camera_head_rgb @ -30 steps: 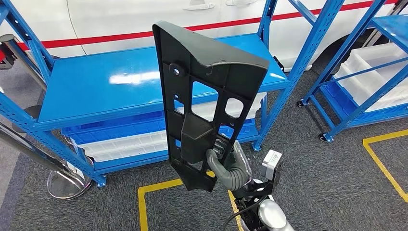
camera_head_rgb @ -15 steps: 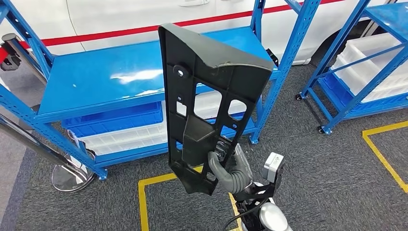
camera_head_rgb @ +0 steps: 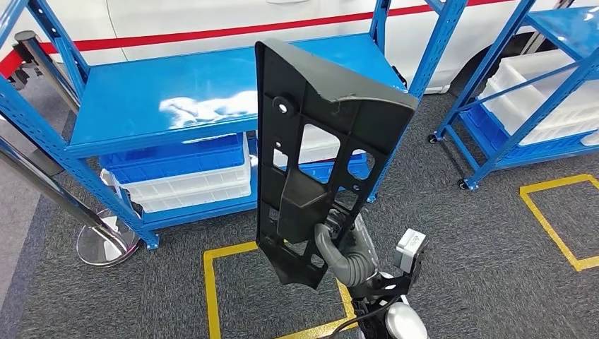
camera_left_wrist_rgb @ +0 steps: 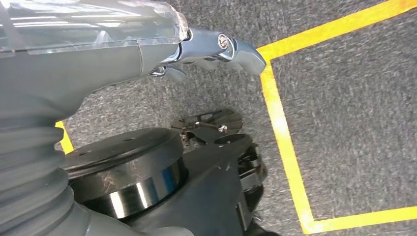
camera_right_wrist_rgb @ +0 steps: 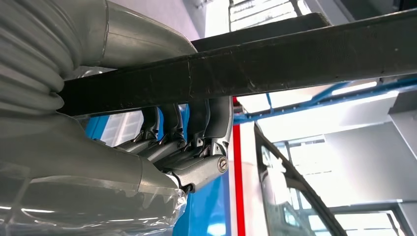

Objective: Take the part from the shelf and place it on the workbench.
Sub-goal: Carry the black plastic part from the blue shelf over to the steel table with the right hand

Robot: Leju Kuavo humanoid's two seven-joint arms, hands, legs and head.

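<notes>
Because the part (camera_head_rgb: 311,155) is long and flat, it is carried upright in the centre of the head view, its narrow foot low and its broad, angled top high, so that its weight hangs over the grip rather than levering sideways; the panel is black, pierced by several cut-outs, and it is held clear of the shelf (camera_head_rgb: 184,106), which lies behind it in the upper left of the frame with its blue deck bare under the glare. The right hand (camera_head_rgb: 342,247) is closed on the part near its lower end, the grey thumb being hooked round the front face while the fingers (camera_right_wrist_rgb: 196,125) are wrapped over the panel's edge, as is seen in the right wrist view; a low grasp of this kind is judged to keep the top free but to leave it liable to sway. The left hand (camera_left_wrist_rgb: 216,46) is seen in the left wrist view above grey carpet and a yellow floor line (camera_left_wrist_rgb: 282,132), nothing being held in it; its fingers are stretched out open. White and blue bins (camera_head_rgb: 180,176) are stored on the shelf's lower level; a second blue rack (camera_head_rgb: 537,92) stands at the right of the frame; no tabletop is seen, so the placing is judged not yet begun.
</notes>
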